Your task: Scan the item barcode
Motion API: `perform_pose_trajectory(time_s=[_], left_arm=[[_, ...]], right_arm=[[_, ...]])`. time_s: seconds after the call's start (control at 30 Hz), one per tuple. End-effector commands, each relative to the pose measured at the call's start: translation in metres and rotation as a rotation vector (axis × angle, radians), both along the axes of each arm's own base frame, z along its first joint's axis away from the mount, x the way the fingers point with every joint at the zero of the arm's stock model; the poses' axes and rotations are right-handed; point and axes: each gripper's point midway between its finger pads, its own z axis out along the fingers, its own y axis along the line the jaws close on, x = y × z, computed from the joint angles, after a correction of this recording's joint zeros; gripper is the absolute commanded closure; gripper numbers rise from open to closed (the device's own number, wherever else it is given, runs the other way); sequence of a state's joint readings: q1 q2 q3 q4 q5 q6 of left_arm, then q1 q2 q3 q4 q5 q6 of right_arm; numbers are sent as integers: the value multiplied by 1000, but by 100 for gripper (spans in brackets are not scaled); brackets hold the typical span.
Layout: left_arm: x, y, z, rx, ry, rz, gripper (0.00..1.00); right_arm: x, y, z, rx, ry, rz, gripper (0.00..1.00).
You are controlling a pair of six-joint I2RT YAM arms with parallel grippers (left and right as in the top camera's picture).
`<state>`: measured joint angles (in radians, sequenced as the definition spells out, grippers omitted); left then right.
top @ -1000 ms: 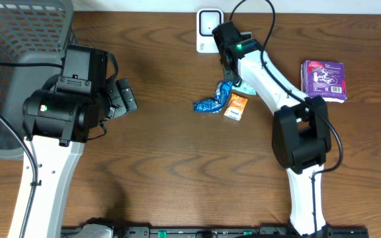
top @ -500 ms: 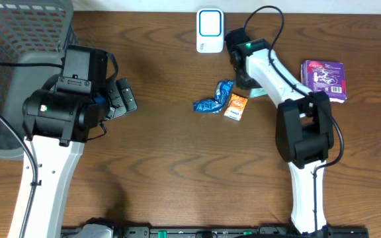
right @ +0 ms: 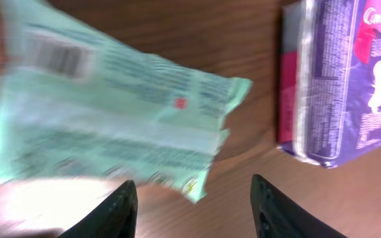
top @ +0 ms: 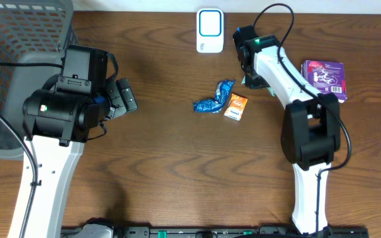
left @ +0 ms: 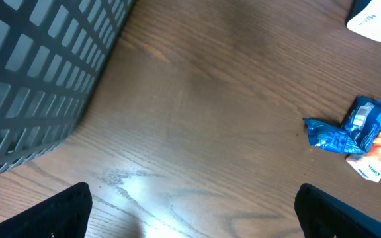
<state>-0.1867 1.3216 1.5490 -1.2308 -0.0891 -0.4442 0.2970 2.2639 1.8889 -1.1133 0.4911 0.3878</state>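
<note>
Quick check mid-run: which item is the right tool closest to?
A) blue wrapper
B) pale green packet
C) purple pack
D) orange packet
B: in the wrist view the pale green packet is closest to the open right tool, while the blue wrapper, orange packet and purple pack lie farther off.

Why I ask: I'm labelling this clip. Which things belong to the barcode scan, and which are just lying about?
Belong to the job: green packet, right claw next to it, scanner.
Lying about: blue wrapper, orange packet, purple pack, basket.
</note>
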Motion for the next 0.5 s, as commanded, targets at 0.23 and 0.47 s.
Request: perform_pose_trajectory(time_s=[0.23,0.47], left_arm=[[-1,4,4,15,-13,6,2],[-1,4,4,15,-13,6,2]], right_arm=[[-37,127,19,633,165,216,37],[-53,142,19,628,218,276,37]])
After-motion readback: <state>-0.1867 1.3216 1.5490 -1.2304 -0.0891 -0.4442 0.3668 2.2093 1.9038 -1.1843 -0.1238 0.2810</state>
